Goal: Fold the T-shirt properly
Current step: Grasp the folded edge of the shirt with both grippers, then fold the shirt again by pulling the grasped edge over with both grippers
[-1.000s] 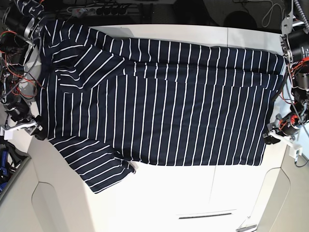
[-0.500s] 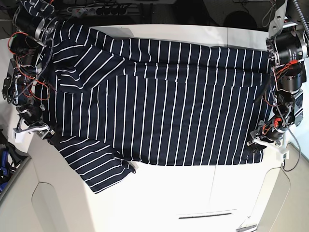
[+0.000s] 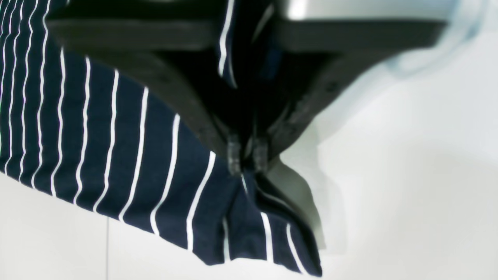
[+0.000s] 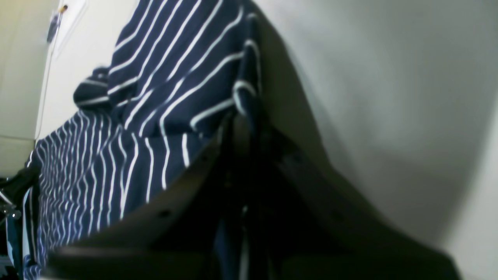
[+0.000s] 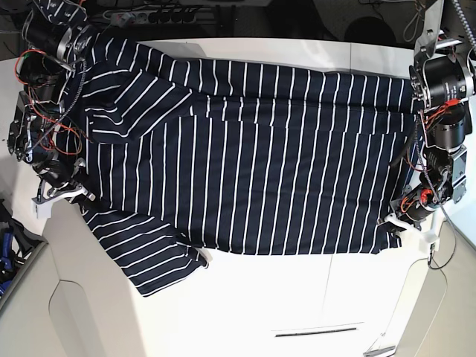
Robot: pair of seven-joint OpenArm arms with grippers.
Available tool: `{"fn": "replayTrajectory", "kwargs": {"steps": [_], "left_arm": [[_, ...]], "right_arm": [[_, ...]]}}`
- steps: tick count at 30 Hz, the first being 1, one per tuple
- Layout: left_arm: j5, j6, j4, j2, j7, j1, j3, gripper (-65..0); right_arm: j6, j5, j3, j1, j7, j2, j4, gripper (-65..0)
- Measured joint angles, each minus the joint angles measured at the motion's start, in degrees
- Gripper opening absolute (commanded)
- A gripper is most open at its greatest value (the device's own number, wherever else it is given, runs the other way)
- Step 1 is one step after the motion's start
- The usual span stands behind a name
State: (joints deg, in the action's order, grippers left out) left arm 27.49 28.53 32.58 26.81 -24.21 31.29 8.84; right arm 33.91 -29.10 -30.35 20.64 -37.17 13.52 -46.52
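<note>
1. Base view: a smooth white table (image 5: pixel 245 297) with rounded near corners and a thin dark slot carries the large navy, white-striped fabric T-shirt (image 5: pixel 245 163), spread flat across its far half.
2. The left gripper (image 3: pixel 247 157), jaws pressed together, pinches the T-shirt's near right corner.
3. The right gripper (image 4: pixel 243 128) pinches its left edge.

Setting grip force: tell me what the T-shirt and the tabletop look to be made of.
T-shirt: soft, matte knit fabric, probably cotton jersey; it bunches into creases where the left end effector pinches its corner. Table: smooth, hard white board, likely laminate or painted, with a faint sheen.
</note>
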Motion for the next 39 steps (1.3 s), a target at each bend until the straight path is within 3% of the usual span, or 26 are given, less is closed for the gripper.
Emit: {"fn": "replayTrajectory", "kwargs": {"steps": [2,6,10,15,19,25,32,39], "left_arm": [[-0.02,0.52,-0.02,0.2,-0.9,0.33,0.0,-65.0],[-0.22,5.38,-0.02,1.81,-4.39,1.66,0.0,-65.0],[3.45,10.49,2.32,3.87,-10.75,1.73,0.0,-65.0],[15.02,10.67,7.56,6.58,-22.45,0.79,-0.07,-65.0],[20.94,10.82,14.38,8.57,-27.23,-3.43,-0.17,-65.0],[24.41,10.93,27.15,12.74,-29.24,-13.38,-0.24,-65.0],[30.12,10.99,41.88,17.68,-29.88,-24.02,-0.42,-65.0],[29.97,11.1,44.83,18.6,-32.52,-28.92,-0.42,-65.0]], "right_arm": [[-0.02,-0.85,0.0,0.0,-2.47,0.0,-0.96,-65.0],[-0.44,-2.25,0.02,-0.48,-9.01,0.0,-4.9,-65.0],[-0.48,-3.89,0.11,-0.92,-14.62,-0.02,-10.49,-65.0],[-0.48,-9.75,0.13,-1.81,-19.3,0.11,-17.25,-65.0],[-0.55,-12.11,0.22,-6.82,-20.94,0.07,-22.71,-65.0],[-0.35,-16.41,0.22,-13.31,-23.43,0.28,-32.15,-65.0],[0.04,-19.45,0.22,-21.27,-24.7,4.15,-40.28,-65.0],[0.22,-20.26,-1.16,-26.71,-26.03,5.16,-44.24,-65.0]]}}
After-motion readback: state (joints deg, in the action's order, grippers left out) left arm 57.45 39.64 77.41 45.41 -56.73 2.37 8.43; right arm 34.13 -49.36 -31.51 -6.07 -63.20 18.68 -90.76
